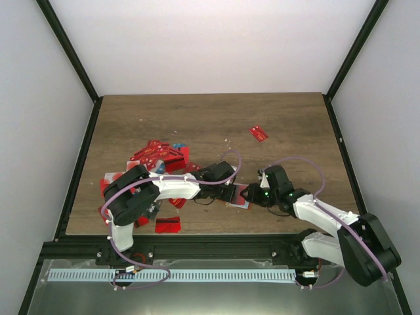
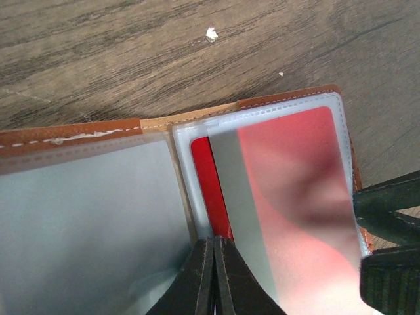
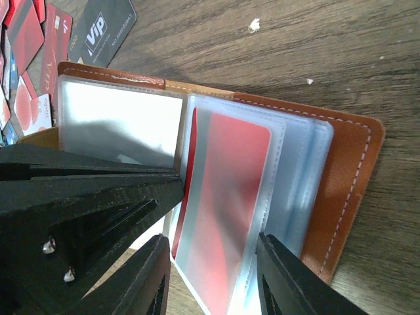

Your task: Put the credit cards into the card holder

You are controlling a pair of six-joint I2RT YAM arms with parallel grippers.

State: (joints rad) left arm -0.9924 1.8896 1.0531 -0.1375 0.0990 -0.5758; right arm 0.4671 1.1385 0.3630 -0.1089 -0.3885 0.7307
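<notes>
The orange-brown card holder (image 1: 240, 195) lies open on the table between my two grippers, with its clear sleeves showing (image 2: 92, 216) (image 3: 348, 177). One sleeve page holds a red card (image 3: 230, 197), and a bright red strip of card (image 2: 209, 187) shows at its inner edge by the spine. My left gripper (image 2: 214, 244) is shut, with its tips resting on that red strip, and it also shows in the top view (image 1: 230, 192). My right gripper (image 3: 216, 282) is open, with one finger on each side of the sleeve page, and it also shows in the top view (image 1: 252, 195). Its fingers (image 2: 387, 203) show at the right edge of the left wrist view.
A pile of mostly red cards (image 1: 157, 157) lies left of the holder, partly under my left arm. One red card (image 1: 258, 133) lies alone further back, another (image 1: 168, 225) near the front edge. A black VIP card (image 3: 102, 33) and red cards (image 3: 26, 39) lie beyond the holder.
</notes>
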